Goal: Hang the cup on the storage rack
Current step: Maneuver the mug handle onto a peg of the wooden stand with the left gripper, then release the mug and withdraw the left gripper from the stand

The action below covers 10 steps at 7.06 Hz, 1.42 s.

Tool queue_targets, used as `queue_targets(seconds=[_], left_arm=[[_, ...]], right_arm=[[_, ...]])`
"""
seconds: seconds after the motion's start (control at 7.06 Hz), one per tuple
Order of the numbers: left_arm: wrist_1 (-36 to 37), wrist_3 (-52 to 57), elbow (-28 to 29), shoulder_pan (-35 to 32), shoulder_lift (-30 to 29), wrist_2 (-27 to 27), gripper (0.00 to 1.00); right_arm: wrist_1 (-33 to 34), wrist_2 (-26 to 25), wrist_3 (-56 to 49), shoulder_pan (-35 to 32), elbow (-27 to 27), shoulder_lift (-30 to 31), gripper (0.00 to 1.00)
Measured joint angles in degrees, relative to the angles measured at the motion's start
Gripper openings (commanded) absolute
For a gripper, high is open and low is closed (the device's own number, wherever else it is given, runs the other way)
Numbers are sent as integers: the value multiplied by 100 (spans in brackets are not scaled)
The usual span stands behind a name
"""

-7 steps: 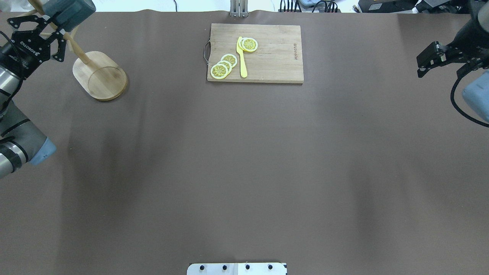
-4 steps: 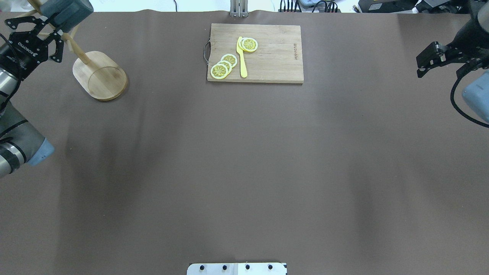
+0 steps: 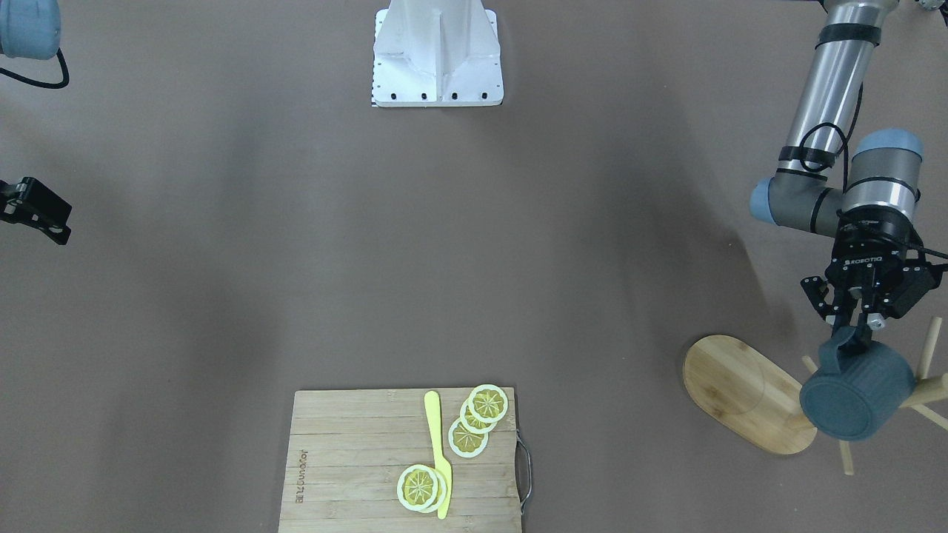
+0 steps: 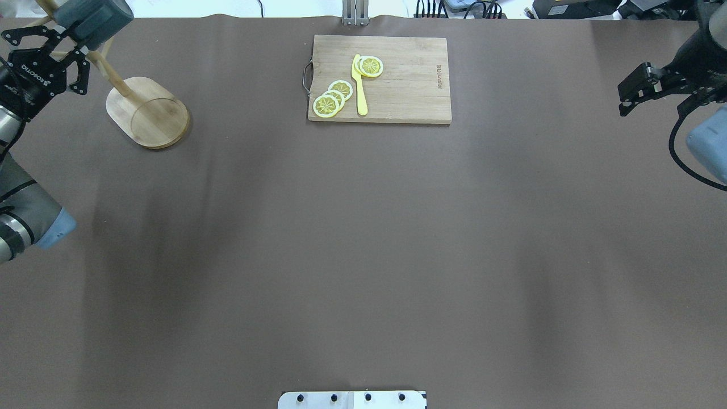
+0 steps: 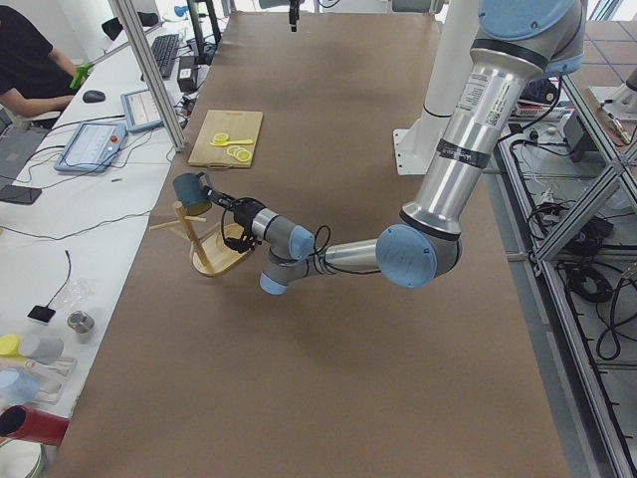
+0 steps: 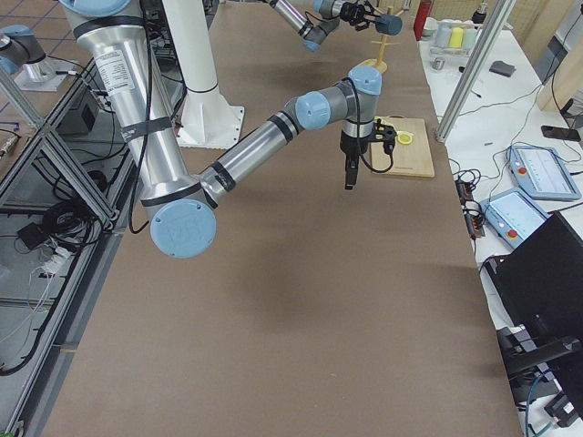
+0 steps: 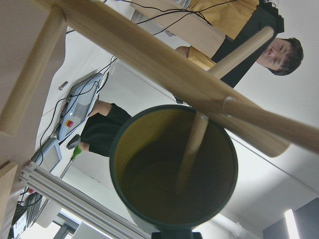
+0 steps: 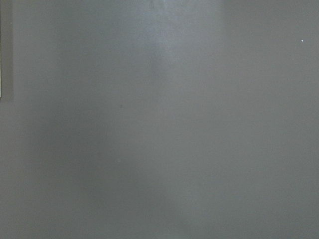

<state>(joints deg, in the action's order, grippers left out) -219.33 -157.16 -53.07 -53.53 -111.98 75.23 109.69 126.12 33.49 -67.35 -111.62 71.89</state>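
Brown table [image 3: 296, 259]; blue-grey, yellow-lined cup [image 3: 855, 396].

left gripper [image 4: 59, 55] with cup [image 4: 93, 20] has shifted slightly left in overhead view; more of arm now cut off by left edge. cup sits about as high in view as before. storage rack [image 4: 149, 112] base nudged slightly left; post leans a little more. left elbow joint [image 4: 48, 227] has slid down-left. right gripper [image 4: 639, 91] has crept very slightly toward far side.
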Motion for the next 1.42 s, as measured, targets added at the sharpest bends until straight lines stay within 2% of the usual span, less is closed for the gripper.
queue_targets(seconds=[0.14,0.28,0.42,0.71,1.13,1.42], left_arm=[[3,1,-1,4,3,0,48],[4,-1,-4,9,2,0,67],[6,-4,-7,9,2,-2,74],[12,-9,-10,9,1,-8,76],[13,-40,-36,-2,4,-7,88],[13,-45,-313,-12,160,7,97]], right_arm=[[0,0,0,1,0,0,100],[0,0,0,3,0,0,100],[0,0,0,6,0,2,100],[0,0,0,10,-3,7,100],[0,0,0,11,-14,9,100],[0,0,0,15,-17,9,100]])
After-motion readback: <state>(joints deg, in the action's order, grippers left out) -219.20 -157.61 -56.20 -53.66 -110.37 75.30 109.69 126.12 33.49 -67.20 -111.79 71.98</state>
